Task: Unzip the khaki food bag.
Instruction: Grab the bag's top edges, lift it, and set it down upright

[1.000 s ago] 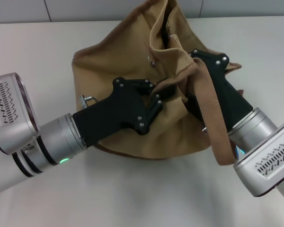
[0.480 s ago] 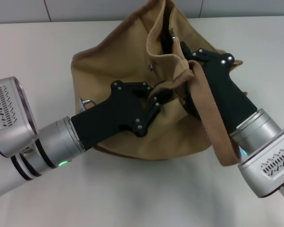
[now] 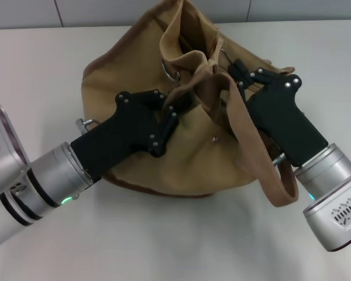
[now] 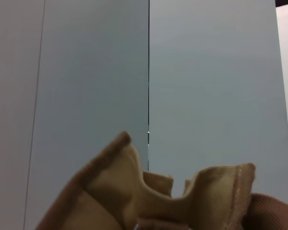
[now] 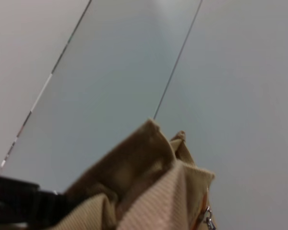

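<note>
Nearest the camera, in the head view, the pale surface (image 3: 181,246) ran bare across the lower frame. Above it the left claw (image 3: 178,105) reached in from the lower left and the right claw (image 3: 237,69) from the lower right, both buried in cloth at the bag's top; the left was pinched shut or nearly so, but whether the right was spread or pinching, I cannot tell.

The khaki food bag (image 3: 134,70) sat slumped at the upper centre of the frame, its mouth crumpled between the 2 claws. 1 strap handle (image 3: 251,146) hung just left of the right arm's black housing and looped down toward the lower right.

The likely trouble: that strap could snag and drag the whole bag as the arm pulls, and the soft canvas could bunch so the zipper jams instead of running. A metal ring (image 3: 167,69) showed near the opening; behind it, the grey wall (image 3: 105,12) crossed the top.
</note>
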Motion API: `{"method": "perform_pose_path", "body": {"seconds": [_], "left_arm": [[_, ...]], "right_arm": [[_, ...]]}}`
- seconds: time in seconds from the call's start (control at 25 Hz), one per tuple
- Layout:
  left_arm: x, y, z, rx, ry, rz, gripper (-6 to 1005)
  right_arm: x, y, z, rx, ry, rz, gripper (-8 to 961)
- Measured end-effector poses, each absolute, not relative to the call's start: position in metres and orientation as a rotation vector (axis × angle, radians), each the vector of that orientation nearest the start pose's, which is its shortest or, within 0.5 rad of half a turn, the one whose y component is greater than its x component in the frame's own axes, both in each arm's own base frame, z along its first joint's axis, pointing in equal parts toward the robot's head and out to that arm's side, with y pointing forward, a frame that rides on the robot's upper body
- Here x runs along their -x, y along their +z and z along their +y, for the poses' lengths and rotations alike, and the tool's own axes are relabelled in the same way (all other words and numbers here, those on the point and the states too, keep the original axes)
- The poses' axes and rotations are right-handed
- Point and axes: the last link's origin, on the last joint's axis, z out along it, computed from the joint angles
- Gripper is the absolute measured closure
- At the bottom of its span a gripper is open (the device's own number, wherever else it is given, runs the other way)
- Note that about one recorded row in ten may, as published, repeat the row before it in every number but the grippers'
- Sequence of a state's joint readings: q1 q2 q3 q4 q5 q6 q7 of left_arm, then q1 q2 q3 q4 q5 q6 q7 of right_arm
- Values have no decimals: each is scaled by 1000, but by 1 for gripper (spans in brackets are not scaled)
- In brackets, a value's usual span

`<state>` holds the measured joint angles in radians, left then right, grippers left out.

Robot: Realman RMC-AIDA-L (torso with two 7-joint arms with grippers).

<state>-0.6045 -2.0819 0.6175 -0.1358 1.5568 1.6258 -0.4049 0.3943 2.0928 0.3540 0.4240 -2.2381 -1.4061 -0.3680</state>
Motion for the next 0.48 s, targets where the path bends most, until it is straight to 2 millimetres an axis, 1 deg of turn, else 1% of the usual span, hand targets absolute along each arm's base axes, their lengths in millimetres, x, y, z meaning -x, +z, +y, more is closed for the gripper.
{"method": "perform_pose_path", "body": {"seconds": [0.48], "left_arm": [[224,-64,278,2273,-1315,-181,938]], "right_arm": [[-234,-84,272,1879,789,-101,954]]}}
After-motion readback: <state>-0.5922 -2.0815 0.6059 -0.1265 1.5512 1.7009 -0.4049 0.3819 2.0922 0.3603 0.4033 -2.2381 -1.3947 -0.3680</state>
